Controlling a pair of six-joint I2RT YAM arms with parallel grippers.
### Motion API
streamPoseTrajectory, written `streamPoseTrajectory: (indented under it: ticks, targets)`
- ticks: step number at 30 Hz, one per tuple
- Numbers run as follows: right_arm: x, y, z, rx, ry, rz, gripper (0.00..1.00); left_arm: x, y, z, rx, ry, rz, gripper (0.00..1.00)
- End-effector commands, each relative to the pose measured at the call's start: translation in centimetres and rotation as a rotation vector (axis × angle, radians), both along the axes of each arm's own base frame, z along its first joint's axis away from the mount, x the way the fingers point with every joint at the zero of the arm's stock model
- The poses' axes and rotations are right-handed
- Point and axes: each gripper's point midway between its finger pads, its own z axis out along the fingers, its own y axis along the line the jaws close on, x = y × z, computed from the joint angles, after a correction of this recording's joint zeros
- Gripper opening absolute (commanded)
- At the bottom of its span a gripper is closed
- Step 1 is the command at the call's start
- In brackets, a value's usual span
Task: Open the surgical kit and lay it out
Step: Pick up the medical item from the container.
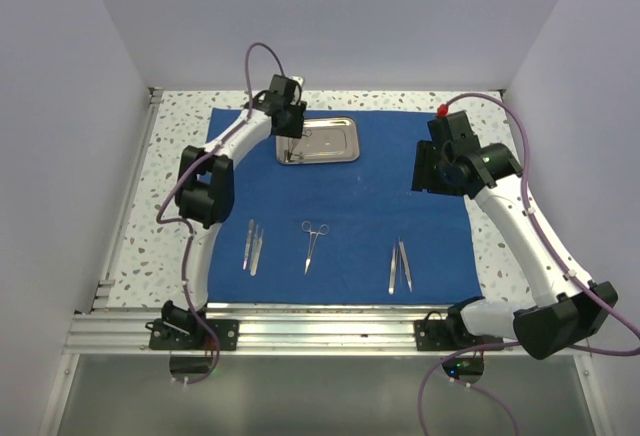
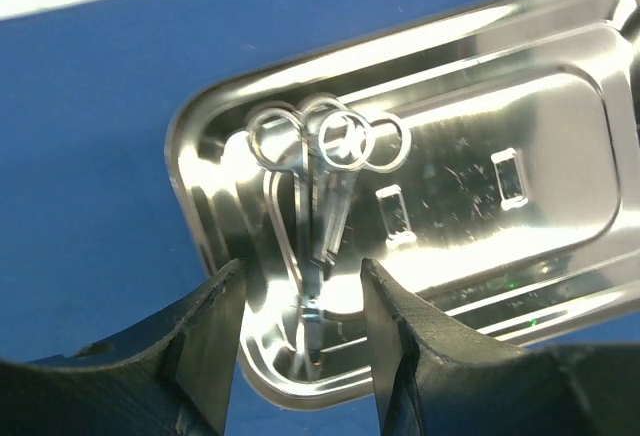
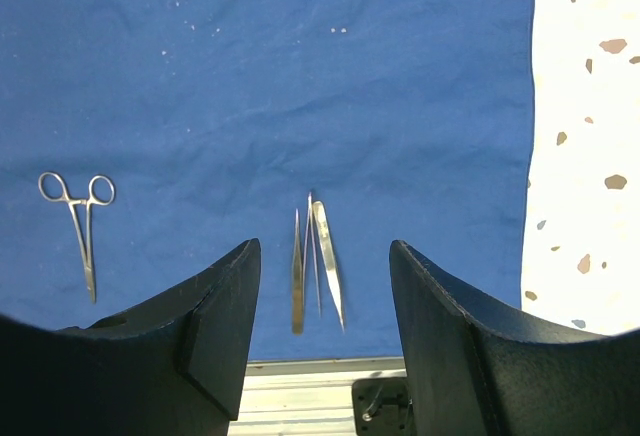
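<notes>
**Currently: both claws spread, kit cloth open flat**

Presently the left claw point(image 2: 302, 291) stands spread, its jaws apart and touching nothing. Its two dark fingers point(image 2: 215, 346) flank the slim working end of the ring-handled instruments point(image 2: 322, 171), which lie in the steel tray point(image 2: 560, 106) with their rings pointing away from the claw. The polished metal mirrors them, so their exact count cannot be told. Several finger rings overlap. In the top view these instruments occupy the tray's left end. The tray rests on the blue cloth point(image 1: 360, 196), close to the cloth's far edge and left of centre.

The right claw point(image 3: 324, 256) is also spread and holds nothing. It hangs above the right part of the cloth. In its own camera the right tweezers point(image 3: 315, 261), slim steel pieces lying side by side, sit in line with the gap between the fingers, near the cloth's near edge. Well apart to their left lies a single ring-handled forceps point(image 3: 78, 221), rings toward the far side and tips toward the arms. Farther left again, in the top view, lie the left tweezers point(image 1: 252, 246), also side by side.

The cloth is open and flat on the speckled worktop point(image 1: 140, 206). An aluminium rail point(image 1: 320, 321) runs along the worktop's near edge, just beyond the cloth.
</notes>
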Motion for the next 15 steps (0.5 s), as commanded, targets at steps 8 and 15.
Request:
streamPoseTrajectory:
  ticks: [8, 15]
  targets:
    - [-0.3, -0.4, 0.5, 0.005, -0.03, 0.008, 0.59, -1.6, -0.8, -4.6, -0.008, 0.096, -0.007, 0.5]
    - [-0.5, -0.5, 0.5, 0.003, -0.027, 0.007, 0.58, -3.1, 0.0, -7.2, 0.016, 0.147, 0.007, 0.48]
